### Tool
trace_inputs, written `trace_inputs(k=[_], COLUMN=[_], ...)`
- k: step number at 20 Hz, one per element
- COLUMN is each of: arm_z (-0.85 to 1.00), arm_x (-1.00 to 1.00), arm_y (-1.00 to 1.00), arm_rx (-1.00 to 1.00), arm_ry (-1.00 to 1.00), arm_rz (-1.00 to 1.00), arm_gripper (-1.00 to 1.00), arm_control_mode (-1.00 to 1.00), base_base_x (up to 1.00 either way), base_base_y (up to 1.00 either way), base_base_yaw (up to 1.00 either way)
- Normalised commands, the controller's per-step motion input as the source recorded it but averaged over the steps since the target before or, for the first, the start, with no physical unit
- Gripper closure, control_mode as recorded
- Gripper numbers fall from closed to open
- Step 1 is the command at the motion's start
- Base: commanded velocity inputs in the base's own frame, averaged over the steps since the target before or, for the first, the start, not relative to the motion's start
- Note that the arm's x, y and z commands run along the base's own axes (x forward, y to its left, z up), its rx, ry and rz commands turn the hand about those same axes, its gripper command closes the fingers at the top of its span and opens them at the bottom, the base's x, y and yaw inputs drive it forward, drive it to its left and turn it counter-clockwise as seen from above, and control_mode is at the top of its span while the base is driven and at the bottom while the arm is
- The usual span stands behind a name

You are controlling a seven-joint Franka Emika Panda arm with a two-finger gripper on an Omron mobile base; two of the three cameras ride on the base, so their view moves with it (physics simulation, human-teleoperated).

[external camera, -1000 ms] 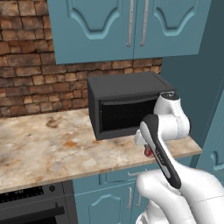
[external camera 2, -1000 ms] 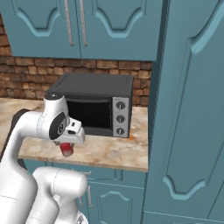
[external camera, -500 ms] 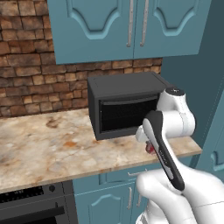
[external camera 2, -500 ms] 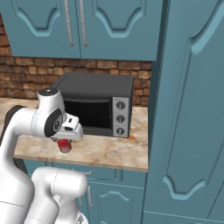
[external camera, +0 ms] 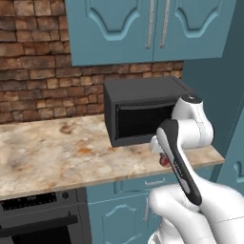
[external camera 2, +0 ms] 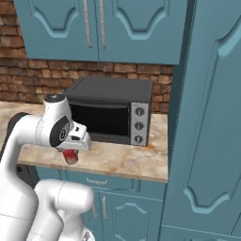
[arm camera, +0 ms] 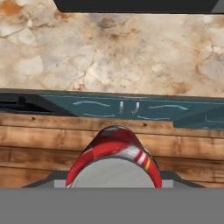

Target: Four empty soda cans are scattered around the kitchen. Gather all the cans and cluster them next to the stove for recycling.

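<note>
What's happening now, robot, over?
Gripper shut on soda can. Can lifted, hanging past the counter edge. Microwave behind, nothing blocking.

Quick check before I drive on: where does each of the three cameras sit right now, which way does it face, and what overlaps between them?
Left base view: behind-left of the arm, facing the microwave and countertop; white arm lower right.
Right base view: behind-right, facing the same microwave; arm lower left, gripper shut on the soda can.
Hand view: on the hand, looking down past the can over the counter edge to the floor.
Shared: microwave, countertop, can.
</note>
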Motion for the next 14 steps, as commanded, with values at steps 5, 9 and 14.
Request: trace_inputs(k=[5,9,14], arm_z=[0.00,0.00,0.00], arm_x=[0.00,0.00,0.00], arm_y=[0.00,0.00,0.00], arm_rx=[0.00,0.00,0.00], arm_ry=[0.00,0.00,0.00], arm_rz=[0.00,0.00,0.00], arm_gripper=[1.00,1.00,1.00], arm_control_mode=[1.00,1.00,1.00], base_base_x=[-0.05,0.00,0.17], base_base_y=[1.00,0.66,0.33], base_base_yaw=[0.74,0.90,0.93])
